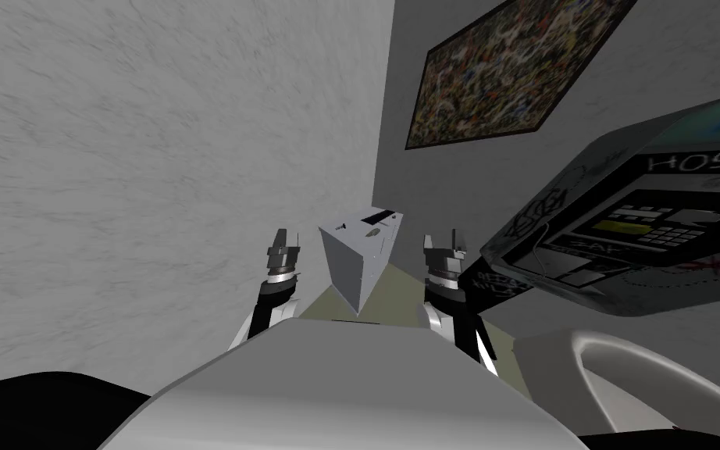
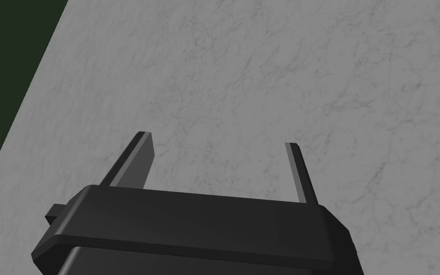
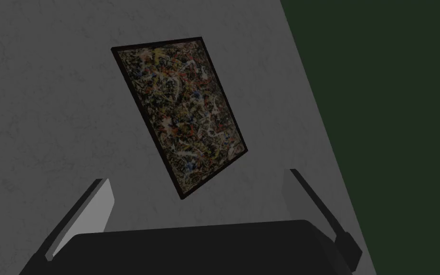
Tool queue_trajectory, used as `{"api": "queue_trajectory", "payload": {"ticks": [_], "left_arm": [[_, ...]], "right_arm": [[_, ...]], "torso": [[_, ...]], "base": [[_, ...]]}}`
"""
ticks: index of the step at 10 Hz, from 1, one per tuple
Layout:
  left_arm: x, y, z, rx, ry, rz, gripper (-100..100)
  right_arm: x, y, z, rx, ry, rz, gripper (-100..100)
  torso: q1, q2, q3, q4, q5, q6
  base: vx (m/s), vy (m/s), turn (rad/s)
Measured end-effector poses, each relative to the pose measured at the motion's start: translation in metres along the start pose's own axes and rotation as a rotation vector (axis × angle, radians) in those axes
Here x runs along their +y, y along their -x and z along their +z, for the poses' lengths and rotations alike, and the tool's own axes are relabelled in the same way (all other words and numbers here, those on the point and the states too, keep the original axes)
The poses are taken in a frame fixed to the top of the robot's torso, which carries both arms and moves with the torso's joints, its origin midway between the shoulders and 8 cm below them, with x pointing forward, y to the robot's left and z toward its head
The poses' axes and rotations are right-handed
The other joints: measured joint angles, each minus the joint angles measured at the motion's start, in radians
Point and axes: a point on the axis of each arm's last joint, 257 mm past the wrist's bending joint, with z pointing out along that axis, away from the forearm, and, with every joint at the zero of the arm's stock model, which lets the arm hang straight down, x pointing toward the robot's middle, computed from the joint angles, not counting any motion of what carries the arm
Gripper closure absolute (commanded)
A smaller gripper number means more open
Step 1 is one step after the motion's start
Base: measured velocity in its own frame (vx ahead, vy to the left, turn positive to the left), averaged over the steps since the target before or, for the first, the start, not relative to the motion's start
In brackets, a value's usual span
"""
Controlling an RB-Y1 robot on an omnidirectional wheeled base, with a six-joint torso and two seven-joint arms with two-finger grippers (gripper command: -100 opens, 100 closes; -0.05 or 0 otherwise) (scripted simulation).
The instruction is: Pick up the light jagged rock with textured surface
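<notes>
Rock (image 1: pixel 370 233) apart; end effectors (image 2: pixel 217 139) (image 3: pixel 195 175) wide open

The wall (image 1: pixel 155 156) is veined grey, the painting (image 1: pixel 507 70) multicoloured speckle, black-framed. The left tool (image 2: pixel 217 139) is black, fingers (image 2: pixel 135 160) grey.

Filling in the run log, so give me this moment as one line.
left gripper: open, empty | right gripper: open, empty | grey box: between both grippers | light lump on it: maybe the rock, untouched

The rock (image 1: pixel 372 233), a tiny pale speck, lies on top of the grey boxy stand (image 1: pixel 348 266) at mid-frame; its texture is too small to tell.
</notes>
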Motion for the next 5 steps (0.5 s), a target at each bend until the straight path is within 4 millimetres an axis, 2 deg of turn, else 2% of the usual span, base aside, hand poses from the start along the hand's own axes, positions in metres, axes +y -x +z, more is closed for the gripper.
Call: {"api": "queue_trajectory", "payload": {"ticks": [3,4,5], "left_arm": [[0.0,0.0,0.0,0.0,0.0,0.0,0],[0.0,0.0,0.0,0.0,0.0,0.0,0],[0.0,0.0,0.0,0.0,0.0,0.0,0]], "right_arm": [[-0.021,-0.01,-0.012,0.08,-0.047,-0.062,-100],[-0.036,-0.014,-0.024,0.114,-0.08,-0.093,-100],[-0.04,-0.016,-0.027,0.137,-0.087,-0.112,-100]], "torso": [[0.001,0.001,0.001,0.0,0.0,0.0],[0.002,0.002,0.001,0.0,0.0,0.0],[0.001,0.001,0.001,0.0,0.0,0.0]], "base": [[-0.019,0.025,0.127],[-0.018,0.019,0.061],[-0.012,0.019,0.121]]}}
